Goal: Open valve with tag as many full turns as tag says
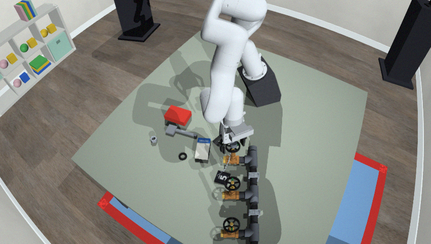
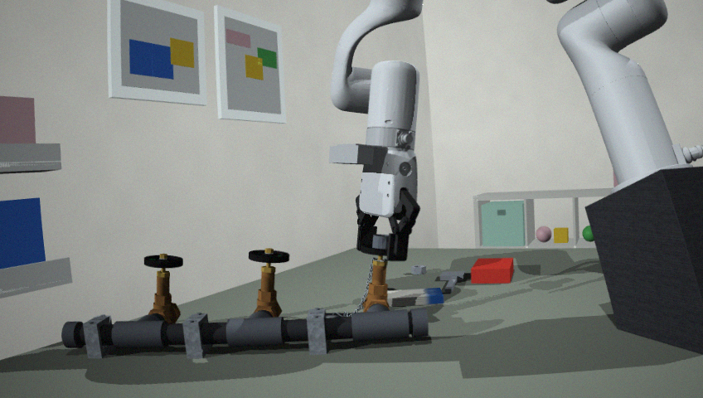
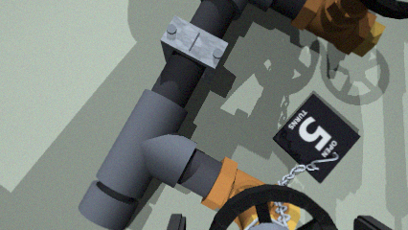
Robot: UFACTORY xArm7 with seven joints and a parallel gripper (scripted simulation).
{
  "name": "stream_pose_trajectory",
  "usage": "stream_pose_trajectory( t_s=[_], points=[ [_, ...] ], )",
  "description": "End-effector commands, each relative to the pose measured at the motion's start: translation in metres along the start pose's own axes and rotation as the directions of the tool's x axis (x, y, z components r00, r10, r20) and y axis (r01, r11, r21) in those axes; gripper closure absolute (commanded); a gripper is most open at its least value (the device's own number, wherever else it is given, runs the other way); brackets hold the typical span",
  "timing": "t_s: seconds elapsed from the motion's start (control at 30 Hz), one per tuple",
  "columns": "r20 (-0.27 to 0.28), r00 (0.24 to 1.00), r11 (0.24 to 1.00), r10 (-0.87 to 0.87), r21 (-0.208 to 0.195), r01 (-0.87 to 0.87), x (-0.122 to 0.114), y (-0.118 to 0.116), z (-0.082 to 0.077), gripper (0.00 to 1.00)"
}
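Three brass valves with black handwheels stand on a dark grey pipe. The valve nearest the arm's base has a chain running to a black tag that reads "OPEN 5 TURNS". My gripper is open, pointing down, with its fingers on either side of this valve's handwheel. The middle valve and the far valve stand free.
On the mat beside the valves lie a blue and white box, a black ring, a grey nut, a grey hammer and a red block. The arm's dark base stands behind.
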State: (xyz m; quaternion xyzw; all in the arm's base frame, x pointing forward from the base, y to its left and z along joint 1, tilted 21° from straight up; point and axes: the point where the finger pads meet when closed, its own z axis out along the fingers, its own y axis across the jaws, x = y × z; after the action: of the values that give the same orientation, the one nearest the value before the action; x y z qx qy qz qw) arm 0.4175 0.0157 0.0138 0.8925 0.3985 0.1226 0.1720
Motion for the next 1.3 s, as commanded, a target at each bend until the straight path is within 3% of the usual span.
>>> stream_pose_trajectory(
  t_s=[0.0,0.07,0.1,0.3,0.57,0.63,0.67,1.13,1.2,1.23,1.27],
  points=[
    [0.010,0.961,0.961,0.275,-0.007,-0.275,0.0010,-0.0001,-0.0004,0.00],
    [0.010,0.961,0.961,0.275,-0.007,-0.275,0.0010,-0.0001,-0.0004,0.00],
    [0.010,0.915,0.915,0.404,-0.009,-0.403,0.0010,-0.0001,-0.0004,0.00],
    [-0.005,0.779,0.779,0.626,-0.005,-0.626,0.0010,-0.0001,-0.0004,0.00],
    [-0.019,0.495,0.495,0.869,0.007,-0.869,0.0010,-0.0001,-0.0004,0.00],
    [-0.019,0.495,0.495,0.869,0.007,-0.869,0.0010,-0.0001,-0.0004,0.00],
    [-0.019,0.372,0.372,0.928,0.010,-0.928,0.0010,-0.0001,-0.0004,0.00],
    [-0.015,-0.254,-0.253,0.967,0.023,-0.967,0.0010,-0.0001,-0.0004,0.00],
    [-0.015,-0.254,-0.253,0.967,0.023,-0.967,0.0010,-0.0001,-0.0004,0.00],
    [-0.013,-0.382,-0.382,0.924,0.021,-0.924,0.0010,-0.0001,-0.0004,0.00],
    [-0.012,-0.417,-0.417,0.909,0.020,-0.909,0.0010,-0.0001,-0.0004,0.00]
  ],
)
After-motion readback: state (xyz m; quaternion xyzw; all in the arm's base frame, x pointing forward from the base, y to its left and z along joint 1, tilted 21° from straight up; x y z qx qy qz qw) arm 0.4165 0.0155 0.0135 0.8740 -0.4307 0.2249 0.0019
